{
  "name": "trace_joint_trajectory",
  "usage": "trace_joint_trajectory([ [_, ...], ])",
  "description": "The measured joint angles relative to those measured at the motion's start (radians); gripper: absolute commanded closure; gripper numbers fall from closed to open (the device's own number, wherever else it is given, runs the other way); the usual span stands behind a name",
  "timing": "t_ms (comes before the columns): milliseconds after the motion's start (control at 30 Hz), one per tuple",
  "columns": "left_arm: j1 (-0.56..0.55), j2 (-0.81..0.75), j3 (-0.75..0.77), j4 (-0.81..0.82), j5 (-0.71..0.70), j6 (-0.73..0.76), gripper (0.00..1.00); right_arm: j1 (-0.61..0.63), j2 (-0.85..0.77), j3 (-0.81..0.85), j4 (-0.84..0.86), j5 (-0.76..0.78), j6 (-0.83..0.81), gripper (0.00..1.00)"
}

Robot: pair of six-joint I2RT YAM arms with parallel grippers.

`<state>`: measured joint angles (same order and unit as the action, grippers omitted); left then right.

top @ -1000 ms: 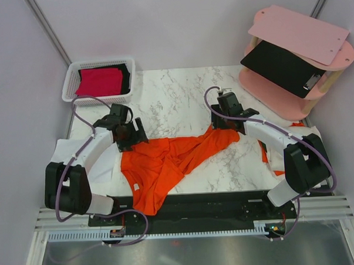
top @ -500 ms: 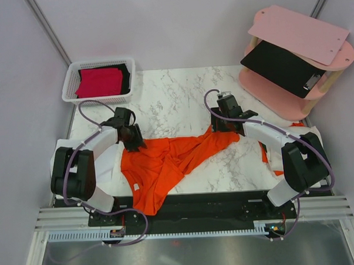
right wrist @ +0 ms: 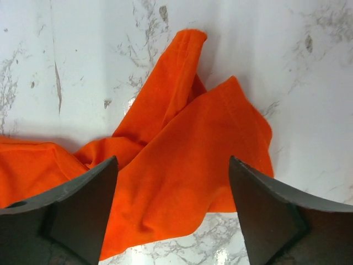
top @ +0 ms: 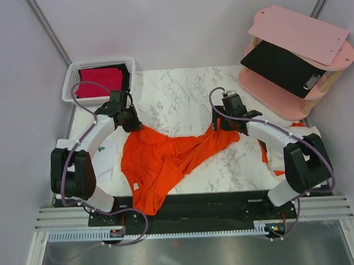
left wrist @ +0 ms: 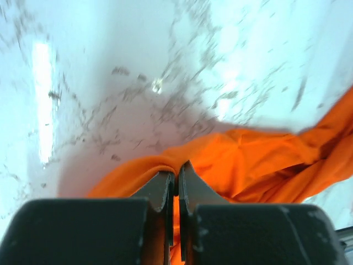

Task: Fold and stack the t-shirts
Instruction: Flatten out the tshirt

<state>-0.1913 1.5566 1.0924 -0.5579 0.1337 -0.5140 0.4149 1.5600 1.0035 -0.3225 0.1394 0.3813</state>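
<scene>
Left gripper (left wrist: 176,170), jaws pressed together, pinches a raised ridge of the orange shirt (top: 160,159) at its far-left edge. Right gripper (right wrist: 172,163), jaws wide apart, hovers low over the shirt's far-right end, where a narrow tongue of cloth, possibly a sleeve, lies doubled over. It holds nothing.

Marble table (top: 175,94) fills the middle of the overhead view. Orange shirt lies across its near half, stretched between the two arms, bunched and twisted rather than flat, with one end trailing over the near edge. White basket (top: 97,63) sits by the table's far-left corner and holds a folded red shirt (top: 98,81). A black shirt (top: 126,73) shows at the red one's right side; whether it lies beside or beneath cannot be told.

Step in hand, as I judge it: gripping the orange shirt at two points to spread it flat. Folding has not begun. Next move calls for the right gripper to drop and close on the cloth below it, catching an edge rather than the whole bunch. Both arms should then draw apart evenly so the shirt opens without sliding off the near edge.
</scene>
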Motion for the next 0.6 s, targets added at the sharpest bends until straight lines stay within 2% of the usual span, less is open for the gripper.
trace_joint_trajectory([
  [167,0.01,0.005,0.137,-0.026,0.0,0.016,0.98,-0.107,-0.018,-0.005,0.053,-0.104,0.026,0.02],
  [333,0.013,0.048,0.192,-0.042,0.0,0.03,0.98,-0.225,-0.008,-0.005,0.137,-0.245,0.078,0.04],
  [433,0.013,0.073,0.193,-0.052,0.0,0.037,0.98,-0.286,0.046,0.002,0.199,-0.329,0.119,0.06],
  [600,0.013,0.085,0.194,-0.07,0.0,0.045,0.98,-0.299,0.208,0.045,0.269,-0.454,0.179,0.13],
])
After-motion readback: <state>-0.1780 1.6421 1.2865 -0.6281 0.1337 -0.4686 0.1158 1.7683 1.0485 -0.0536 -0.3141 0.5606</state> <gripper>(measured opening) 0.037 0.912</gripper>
